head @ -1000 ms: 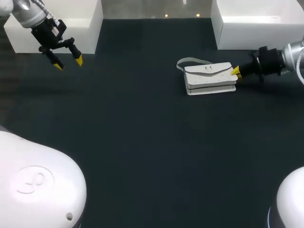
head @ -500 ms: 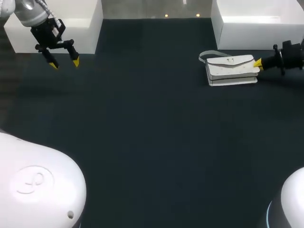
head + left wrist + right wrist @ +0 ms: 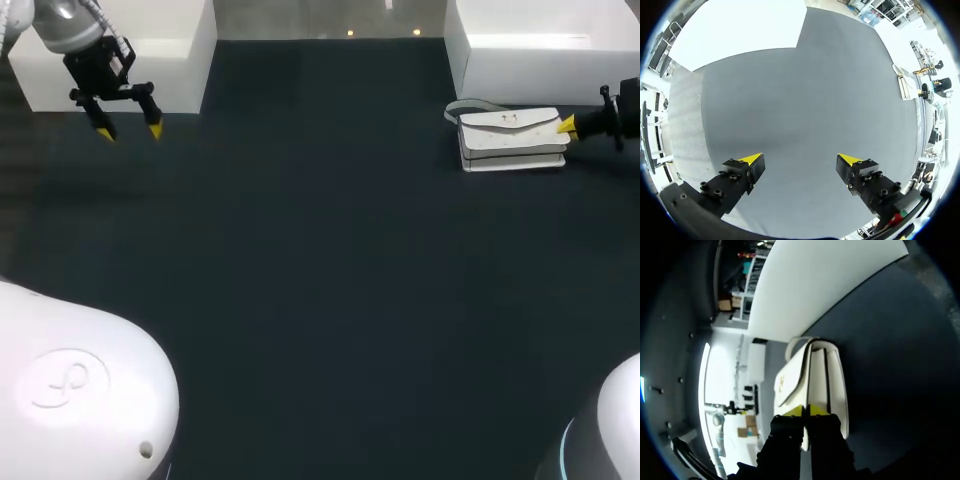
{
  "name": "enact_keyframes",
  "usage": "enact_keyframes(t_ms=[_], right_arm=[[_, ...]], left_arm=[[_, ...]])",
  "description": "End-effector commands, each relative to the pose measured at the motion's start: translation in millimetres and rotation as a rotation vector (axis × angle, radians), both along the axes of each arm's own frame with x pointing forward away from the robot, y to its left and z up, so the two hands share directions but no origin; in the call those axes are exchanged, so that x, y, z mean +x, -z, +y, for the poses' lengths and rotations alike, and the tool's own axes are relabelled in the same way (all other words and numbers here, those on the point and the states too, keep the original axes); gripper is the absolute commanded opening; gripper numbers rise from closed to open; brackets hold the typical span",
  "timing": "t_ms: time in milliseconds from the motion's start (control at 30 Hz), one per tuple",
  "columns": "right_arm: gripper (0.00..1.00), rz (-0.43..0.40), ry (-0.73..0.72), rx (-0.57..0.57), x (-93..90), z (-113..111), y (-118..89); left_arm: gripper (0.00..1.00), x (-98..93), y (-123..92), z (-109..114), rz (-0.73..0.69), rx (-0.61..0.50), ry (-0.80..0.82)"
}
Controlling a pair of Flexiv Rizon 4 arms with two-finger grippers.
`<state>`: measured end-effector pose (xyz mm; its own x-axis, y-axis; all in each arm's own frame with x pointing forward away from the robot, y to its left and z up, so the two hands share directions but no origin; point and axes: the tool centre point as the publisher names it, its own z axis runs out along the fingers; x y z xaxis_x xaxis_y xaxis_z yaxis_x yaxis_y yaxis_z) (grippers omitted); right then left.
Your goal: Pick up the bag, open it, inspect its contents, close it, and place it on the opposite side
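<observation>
The white flap bag lies on the dark table at the far right, its grey strap looped behind its left end. My right gripper comes in from the right edge and is shut on the bag's right end. In the right wrist view the yellow tips of the right gripper are pinched together on the near edge of the bag, whose flap faces sideways. My left gripper hangs open at the far left, well away from the bag. Nothing lies between the fingers of the left gripper.
A white box stands at the back left, just behind the left gripper. Another white box stands at the back right, close behind the bag. Dark table surface stretches between the two arms.
The right gripper has drawn back to the right, pulling the bag with it across the table towards the right edge. The left gripper has shifted slightly left.
</observation>
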<state>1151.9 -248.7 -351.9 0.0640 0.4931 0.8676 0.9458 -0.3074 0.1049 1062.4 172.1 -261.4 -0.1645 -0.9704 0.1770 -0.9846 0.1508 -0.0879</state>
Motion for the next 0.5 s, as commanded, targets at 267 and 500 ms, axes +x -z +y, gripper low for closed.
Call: enact_keyframes(t_ms=[267,500], right_arm=[[0.00,0.057,-0.091,0.002,14.0,-18,-1],[0.00,0.057,-0.095,0.021,36.1,-62,-6]], left_arm=[[1.00,-13.6,-6,1,-0.107,0.040,-0.015],[1.00,-13.6,-6,1,-0.107,0.040,-0.015]])
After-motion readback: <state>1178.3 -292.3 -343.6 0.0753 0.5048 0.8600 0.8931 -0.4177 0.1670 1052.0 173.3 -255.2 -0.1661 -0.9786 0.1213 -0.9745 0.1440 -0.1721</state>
